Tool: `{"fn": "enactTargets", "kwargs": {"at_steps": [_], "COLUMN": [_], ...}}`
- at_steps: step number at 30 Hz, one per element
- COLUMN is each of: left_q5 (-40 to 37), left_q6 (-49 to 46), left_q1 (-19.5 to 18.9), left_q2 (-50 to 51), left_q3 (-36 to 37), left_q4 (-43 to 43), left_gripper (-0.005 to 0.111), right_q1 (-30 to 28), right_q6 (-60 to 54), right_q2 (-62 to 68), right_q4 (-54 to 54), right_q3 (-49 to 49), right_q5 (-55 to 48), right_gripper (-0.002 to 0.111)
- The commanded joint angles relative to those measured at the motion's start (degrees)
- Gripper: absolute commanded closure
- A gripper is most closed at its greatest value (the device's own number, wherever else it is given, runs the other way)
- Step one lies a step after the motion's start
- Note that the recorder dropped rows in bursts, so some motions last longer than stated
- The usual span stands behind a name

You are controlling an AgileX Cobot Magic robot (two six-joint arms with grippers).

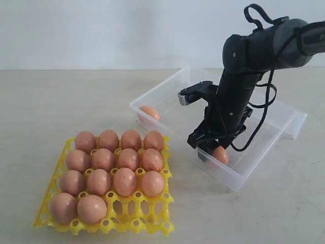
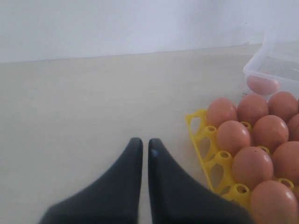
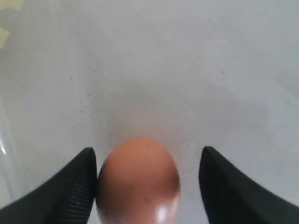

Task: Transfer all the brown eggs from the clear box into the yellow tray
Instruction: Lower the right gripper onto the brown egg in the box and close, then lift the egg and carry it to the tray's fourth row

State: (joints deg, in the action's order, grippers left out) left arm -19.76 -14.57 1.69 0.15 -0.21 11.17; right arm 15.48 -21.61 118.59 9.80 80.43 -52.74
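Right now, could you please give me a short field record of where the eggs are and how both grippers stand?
yellow tray: fourteen brown eggs
clear box: two eggs, corner egg and floor egg
right gripper: open, astride the floor egg, one finger touching it, the other apart
left gripper: shut, empty, beside the yellow tray

Bright, diffuse, even light; only faint soft shadows lie on the desk point(image 1: 51, 101) beside the yellow tray point(image 1: 144, 223). Wrist views are blurred close up; one egg point(image 3: 138, 179) shows a glare spot.
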Motion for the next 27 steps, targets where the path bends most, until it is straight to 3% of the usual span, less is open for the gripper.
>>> {"fn": "enactTargets", "kwargs": {"at_steps": [1,6,11,16,22,27], "left_q5": [0.24,0.24,0.24,0.24,0.24,0.24], "left_q6": [-0.08,-0.08,-0.08,-0.08,-0.08,-0.08], "left_q1": [0.25,0.25,0.25,0.25,0.25,0.25], "left_q2": [-0.15,-0.15,-0.15,-0.15,-0.15,-0.15], "left_q3": [0.21,0.21,0.21,0.21,0.21,0.21], "left_q4": [-0.08,-0.08,-0.08,-0.08,-0.08,-0.08], "left_gripper": [0.103,0.103,0.103,0.103,0.103,0.103], "right_q1": [-0.31,-0.31,-0.31,-0.31,0.8,4.2], "right_q6": [-0.19,-0.19,0.62,10.93,18.31,18.06], "right_q2": [0.67,0.72,0.22,-1.96,-12.21,-22.86], "right_q4": [0.32,-0.39,-1.37,0.8,11.33,11.63], "right_q3": [0.14,0.14,0.14,0.02,-15.07,-32.84], "right_q5": [-0.56,0.78,1.17,4.92,32.44,52.74], "right_gripper": [0.074,0.109,0.108,0.108,0.108,0.108]}}
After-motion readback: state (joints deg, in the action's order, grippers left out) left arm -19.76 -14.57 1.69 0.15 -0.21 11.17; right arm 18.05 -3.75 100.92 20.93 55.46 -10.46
